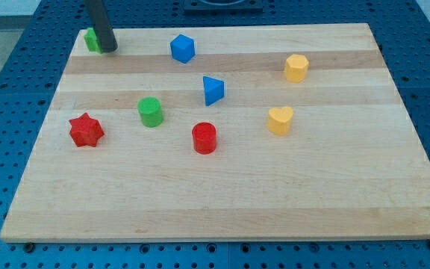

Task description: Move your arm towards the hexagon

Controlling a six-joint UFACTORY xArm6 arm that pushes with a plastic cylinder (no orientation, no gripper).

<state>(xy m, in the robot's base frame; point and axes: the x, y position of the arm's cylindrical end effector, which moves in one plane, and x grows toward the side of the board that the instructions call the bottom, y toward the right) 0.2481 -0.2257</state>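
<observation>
Wooden board [222, 209] seen from above. At upper left, the dark rod stands with my tip [109, 49] touching a green block [92, 39], partly hidden, shape unclear. There are no jaws to report; the arm ends in the rod alone. The yellow hexagon [296, 67] lies at upper right, well apart from the tip. Between them: blue cube [182, 48], blue triangle [213, 90]. Lower down: green cylinder [150, 112], red star [86, 130], red cylinder [204, 138], yellow heart [280, 119].

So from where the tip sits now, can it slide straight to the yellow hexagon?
Probably not straight: my tip is at the view's top left, and the blue cube sits about on the line to the yellow hexagon.
</observation>
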